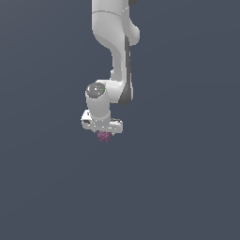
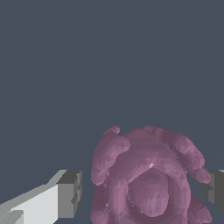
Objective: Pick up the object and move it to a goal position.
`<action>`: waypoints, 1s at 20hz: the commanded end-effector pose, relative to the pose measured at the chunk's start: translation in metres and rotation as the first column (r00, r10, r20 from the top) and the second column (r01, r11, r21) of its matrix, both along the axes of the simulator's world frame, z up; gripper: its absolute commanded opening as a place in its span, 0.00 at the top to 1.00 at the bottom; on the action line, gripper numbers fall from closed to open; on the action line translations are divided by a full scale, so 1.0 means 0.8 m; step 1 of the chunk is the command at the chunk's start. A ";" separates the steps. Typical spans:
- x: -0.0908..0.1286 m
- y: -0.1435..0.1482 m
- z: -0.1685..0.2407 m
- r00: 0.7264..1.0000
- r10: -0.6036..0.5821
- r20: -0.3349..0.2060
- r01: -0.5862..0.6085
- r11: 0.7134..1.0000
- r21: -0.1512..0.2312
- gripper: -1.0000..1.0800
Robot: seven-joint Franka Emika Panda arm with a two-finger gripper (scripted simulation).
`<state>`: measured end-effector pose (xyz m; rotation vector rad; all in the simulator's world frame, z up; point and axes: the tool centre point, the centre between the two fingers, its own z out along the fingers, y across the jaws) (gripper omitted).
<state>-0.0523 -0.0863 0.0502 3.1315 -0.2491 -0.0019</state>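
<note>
The object [image 1: 104, 136] is a small bumpy magenta-purple lump that sits directly under the white gripper [image 1: 103, 131] in the exterior view. In the wrist view the object [image 2: 146, 179] fills the space between the two grey fingertips [image 2: 70, 192]. The gripper [image 2: 141, 192] straddles it. A narrow gap shows between one fingertip and the lump. The other fingertip [image 2: 215, 190] is partly hidden behind the lump's edge. The jaws stand apart around the object and do not visibly press on it.
The white arm [image 1: 117, 51] reaches down from the top of the exterior view. Around it there is only a plain dark grey-blue surface [image 1: 187, 178] with no other objects or edges in view.
</note>
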 end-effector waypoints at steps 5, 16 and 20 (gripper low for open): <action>0.001 0.000 -0.012 1.000 0.000 0.001 0.000 1.000 0.000 1.00; 0.000 0.000 -0.010 1.000 -0.001 0.001 0.001 1.000 0.000 1.00; -0.001 -0.002 -0.003 1.000 -0.001 0.001 0.001 1.000 0.000 1.00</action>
